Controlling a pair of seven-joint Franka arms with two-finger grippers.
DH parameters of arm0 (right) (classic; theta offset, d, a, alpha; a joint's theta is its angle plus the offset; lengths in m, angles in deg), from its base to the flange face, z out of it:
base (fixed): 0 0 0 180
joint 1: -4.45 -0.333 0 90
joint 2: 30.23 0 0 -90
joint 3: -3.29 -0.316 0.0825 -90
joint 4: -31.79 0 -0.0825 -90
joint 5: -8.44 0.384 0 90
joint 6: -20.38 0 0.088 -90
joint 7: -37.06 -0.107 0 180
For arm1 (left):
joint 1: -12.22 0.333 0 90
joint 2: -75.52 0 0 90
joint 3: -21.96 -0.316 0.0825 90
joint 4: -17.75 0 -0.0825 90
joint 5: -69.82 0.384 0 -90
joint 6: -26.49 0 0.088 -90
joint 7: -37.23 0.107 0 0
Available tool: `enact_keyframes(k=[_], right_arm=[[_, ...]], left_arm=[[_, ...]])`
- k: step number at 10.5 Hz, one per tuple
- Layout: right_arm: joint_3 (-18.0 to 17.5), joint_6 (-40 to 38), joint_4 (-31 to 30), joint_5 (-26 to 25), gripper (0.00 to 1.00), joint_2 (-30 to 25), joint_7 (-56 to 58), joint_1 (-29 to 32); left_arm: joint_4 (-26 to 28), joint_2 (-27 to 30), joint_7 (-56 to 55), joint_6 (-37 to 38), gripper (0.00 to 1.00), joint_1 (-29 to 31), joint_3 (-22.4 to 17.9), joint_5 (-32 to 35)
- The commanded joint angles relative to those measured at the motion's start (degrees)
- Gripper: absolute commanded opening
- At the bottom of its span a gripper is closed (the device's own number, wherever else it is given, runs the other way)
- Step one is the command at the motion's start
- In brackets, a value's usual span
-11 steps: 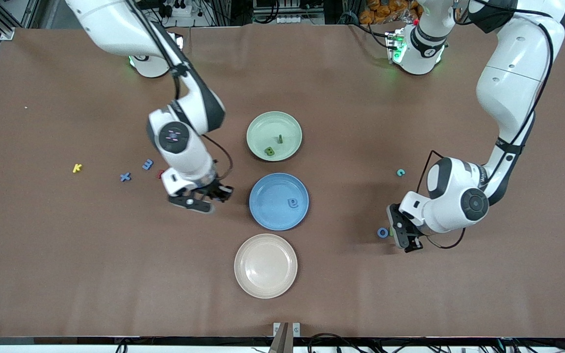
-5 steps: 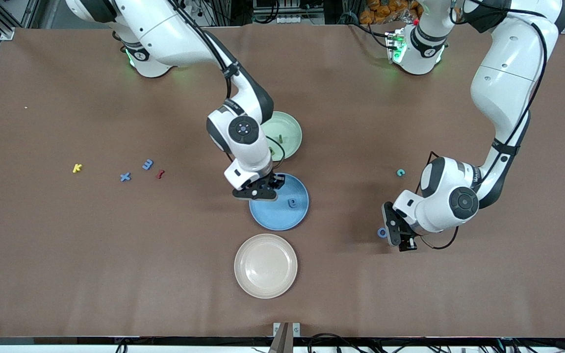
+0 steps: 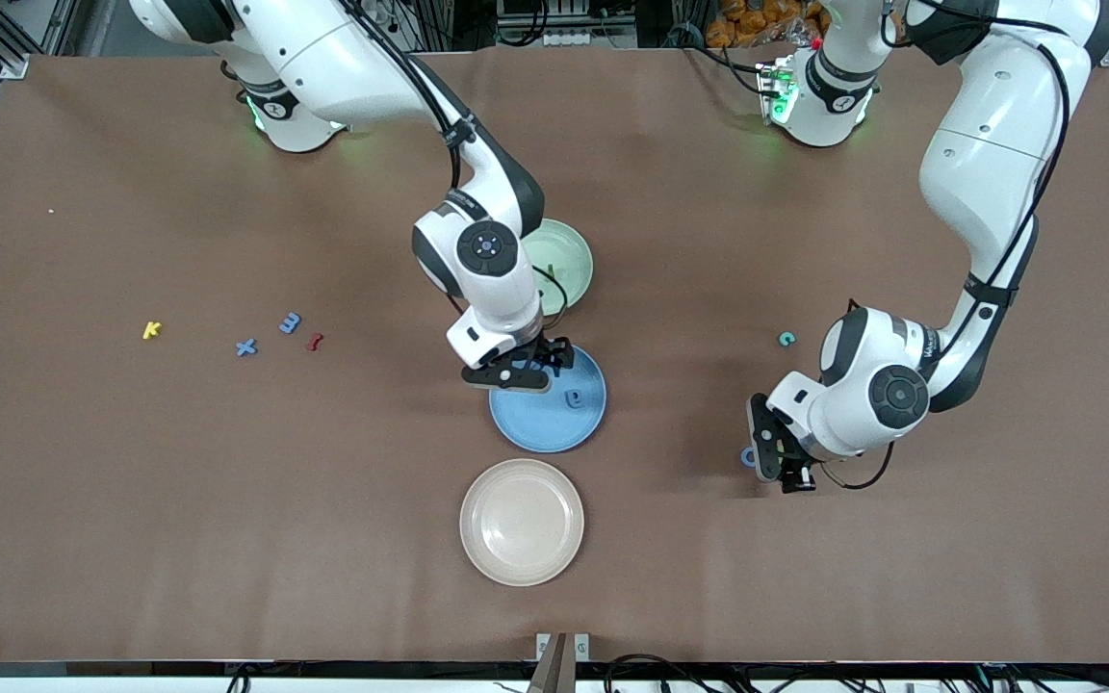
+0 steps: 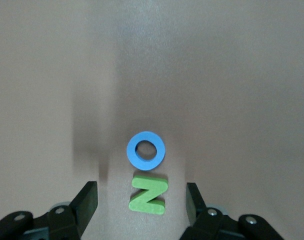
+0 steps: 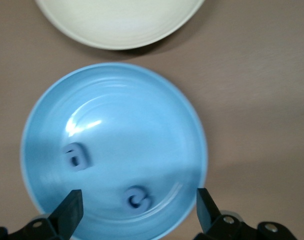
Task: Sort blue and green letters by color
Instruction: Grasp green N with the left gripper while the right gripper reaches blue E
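Right gripper point(image 3: 533, 369) spread wide, empty, over blue plate point(image 5: 117, 100); two blue letters point(image 5: 76, 156) in plate directly beneath. Left gripper point(image 4: 142, 205) open, low over tabletop point(image 4: 242, 75), straddling green N point(image 4: 149, 194); blue O point(image 4: 146, 150) just ahead, close to N.

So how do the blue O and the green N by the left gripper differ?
Colour: the O is blue, the N green. Shape: the O is a closed ring with a hole, the N an angular zigzag. Place: in the left wrist view the N lies between the open fingers of the left gripper, while the O lies just past them. Shared: both lie flat on the brown table, very close together, on no plate.
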Motion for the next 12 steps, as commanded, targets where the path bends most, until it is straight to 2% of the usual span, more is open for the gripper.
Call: enact_keyframes(k=[1,2,6,10,12], right_arm=[[-0.47,-4.74,-5.31,-0.36,1.00,-5.32,5.33,6.32],[-1.52,-4.40,-8.99,-0.45,1.00,-7.25,7.35,9.30],[-1.88,-3.87,-21.65,-0.71,1.00,-15.07,12.71,20.46],[-1.79,0.88,-39.57,-0.98,1.00,-26.92,21.84,30.22],[-1.88,0.97,-45.04,-1.07,1.00,-31.42,22.84,33.22]], left_arm=[[-0.97,0.11,0.48,1.24,0.73,-1.80,-1.58,2.94],[-0.97,0.02,0.48,1.24,0.72,-1.98,-1.76,3.20],[-0.88,-0.33,0.31,1.24,0.68,-2.24,-2.02,3.91],[-0.88,-0.77,0.22,1.15,0.66,-2.59,-2.37,4.44],[-0.88,-1.12,0.31,1.15,0.62,-2.59,-2.38,4.44]])
